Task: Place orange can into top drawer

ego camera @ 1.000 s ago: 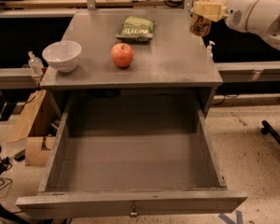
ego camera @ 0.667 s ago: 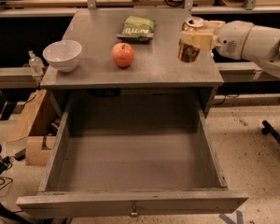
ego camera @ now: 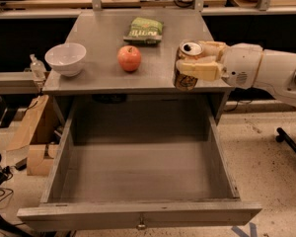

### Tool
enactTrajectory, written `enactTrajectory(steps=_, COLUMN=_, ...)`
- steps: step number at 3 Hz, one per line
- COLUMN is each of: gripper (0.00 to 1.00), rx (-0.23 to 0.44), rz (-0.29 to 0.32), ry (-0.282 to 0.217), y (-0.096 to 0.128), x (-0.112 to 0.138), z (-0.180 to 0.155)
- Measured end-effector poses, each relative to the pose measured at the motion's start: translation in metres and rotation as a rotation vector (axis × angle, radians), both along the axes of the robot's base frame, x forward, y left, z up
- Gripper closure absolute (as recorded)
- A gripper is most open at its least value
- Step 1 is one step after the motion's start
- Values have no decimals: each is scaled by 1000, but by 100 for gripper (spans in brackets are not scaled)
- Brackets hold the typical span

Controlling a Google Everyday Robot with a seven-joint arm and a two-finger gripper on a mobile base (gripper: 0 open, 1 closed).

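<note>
The orange can (ego camera: 187, 79) is upright with its silver top showing. My gripper (ego camera: 196, 62) is shut on it, one cream finger (ego camera: 200, 69) across its front. The arm comes in from the right. The can hangs at the front right edge of the grey table (ego camera: 103, 58), over the back right part of the top drawer (ego camera: 138, 212). The drawer is pulled fully out below the table, with nothing inside it and a small metal knob on its front panel.
On the table stand a white bowl (ego camera: 65, 59) at the left, a red apple (ego camera: 129, 58) in the middle and a green snack bag (ego camera: 144, 30) at the back. Cardboard boxes (ego camera: 33, 132) sit on the floor at the left.
My gripper has carried the can from the table's back right corner forward and down to the table's front right edge, toward the open drawer.
</note>
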State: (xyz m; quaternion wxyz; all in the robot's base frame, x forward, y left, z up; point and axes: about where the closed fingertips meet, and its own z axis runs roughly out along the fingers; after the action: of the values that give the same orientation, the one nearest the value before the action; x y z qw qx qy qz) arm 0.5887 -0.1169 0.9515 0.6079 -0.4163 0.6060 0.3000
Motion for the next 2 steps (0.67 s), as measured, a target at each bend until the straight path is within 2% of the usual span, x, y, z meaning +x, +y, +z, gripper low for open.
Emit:
enactTrajectory(steps=1, gripper=100, rx=-7, rz=17, ry=10, y=6, x=-1, z=-6)
enactTrajectory(steps=2, gripper=100, rx=-22, rz=100, ry=62, y=30, x=-13, z=-43)
